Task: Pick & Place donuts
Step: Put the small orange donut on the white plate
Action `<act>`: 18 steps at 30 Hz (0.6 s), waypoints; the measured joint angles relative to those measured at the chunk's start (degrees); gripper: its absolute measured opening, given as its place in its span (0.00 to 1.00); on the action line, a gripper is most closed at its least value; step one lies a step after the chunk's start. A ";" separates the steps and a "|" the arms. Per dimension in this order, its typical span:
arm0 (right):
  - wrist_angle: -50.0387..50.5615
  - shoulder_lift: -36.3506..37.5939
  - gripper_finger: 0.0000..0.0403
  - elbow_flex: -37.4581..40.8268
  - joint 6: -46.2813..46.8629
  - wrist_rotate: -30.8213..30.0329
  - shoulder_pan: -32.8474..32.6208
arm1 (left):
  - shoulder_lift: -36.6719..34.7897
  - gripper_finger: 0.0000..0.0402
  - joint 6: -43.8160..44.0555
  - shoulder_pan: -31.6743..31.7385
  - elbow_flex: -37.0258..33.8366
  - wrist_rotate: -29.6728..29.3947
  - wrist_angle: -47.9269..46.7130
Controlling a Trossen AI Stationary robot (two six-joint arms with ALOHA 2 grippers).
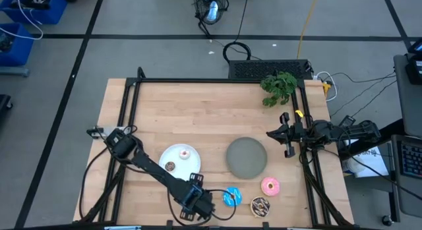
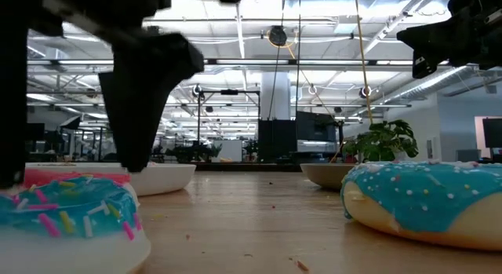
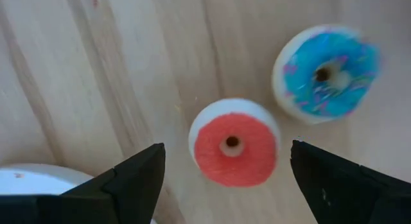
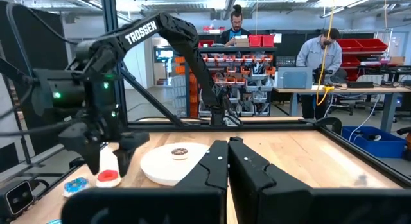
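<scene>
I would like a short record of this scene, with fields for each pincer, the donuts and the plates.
left pincer: open, above the red donut
right pincer: shut, waiting at the table's right edge
white plate: holds a whitish-pink donut and a brown donut
grey plate: nothing on it
on the table: blue donut, pink donut, brown sprinkled donut

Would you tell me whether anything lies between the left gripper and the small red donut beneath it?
Nothing visible does. The left gripper hangs open over the red donut, one finger on each side. The blue donut lies right beside the red one.
</scene>
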State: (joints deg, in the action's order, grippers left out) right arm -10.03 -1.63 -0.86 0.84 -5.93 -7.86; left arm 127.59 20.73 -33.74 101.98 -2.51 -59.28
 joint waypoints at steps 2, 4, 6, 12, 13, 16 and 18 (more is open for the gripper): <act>0.01 0.00 0.00 0.00 0.00 0.02 0.00 | 0.00 0.83 -0.36 0.00 -1.44 0.01 0.73; 0.01 0.00 0.00 0.00 0.01 0.00 0.00 | 0.00 0.83 -1.09 0.00 -2.27 0.01 1.37; 0.01 0.00 0.00 0.00 0.01 -0.01 0.00 | 0.00 0.83 -1.16 0.02 -2.90 0.03 2.87; 0.01 0.00 0.00 0.00 0.01 -0.01 0.00 | 0.00 0.83 -3.39 0.36 -3.07 -0.01 5.14; -0.01 0.00 0.00 0.01 0.00 0.00 0.00 | 0.00 0.83 -3.85 0.39 -3.07 0.03 5.35; 0.01 0.00 0.00 0.00 0.01 -0.01 0.00 | 0.00 0.83 -4.47 0.65 -3.07 0.84 6.10; 0.01 0.00 0.00 0.00 0.01 -0.01 0.00 | 0.00 0.83 -4.15 0.88 -3.07 1.08 6.01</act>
State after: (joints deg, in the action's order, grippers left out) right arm -10.02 -1.63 -0.86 0.84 -5.93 -7.86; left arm 127.59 16.58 -32.86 98.91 -1.43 -53.26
